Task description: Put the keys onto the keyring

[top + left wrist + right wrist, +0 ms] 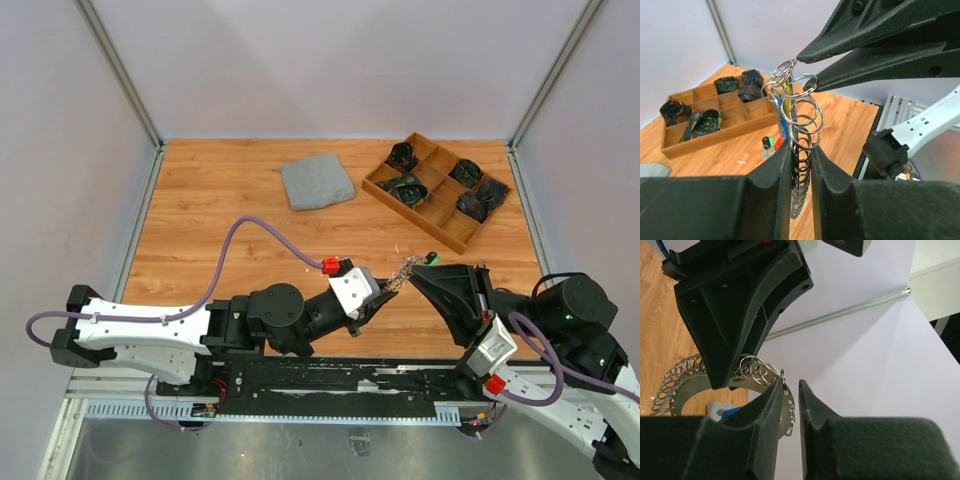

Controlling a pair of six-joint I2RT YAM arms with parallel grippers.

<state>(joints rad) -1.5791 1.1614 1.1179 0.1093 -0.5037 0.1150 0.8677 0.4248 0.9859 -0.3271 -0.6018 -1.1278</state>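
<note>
My left gripper (385,290) (801,150) is shut on the keyring (403,272) (801,120) (685,372), a silvery loop strung with several small split rings, and holds it edge-up above the table. A blue key (781,120) and a yellow key (787,95) hang from it. My right gripper (415,272) (791,385) is open by a narrow gap. Its fingertips (802,54) straddle the topmost small rings, and one ring (784,382) rests against the inner edge of one tip. A green key (431,257) (768,142) and a red key (777,144) lie on the table below.
A wooden compartment tray (420,222) (715,136) holding dark folded items stands at the back right. A folded grey cloth (316,182) lies at the back centre. Pale walls close in the table on three sides.
</note>
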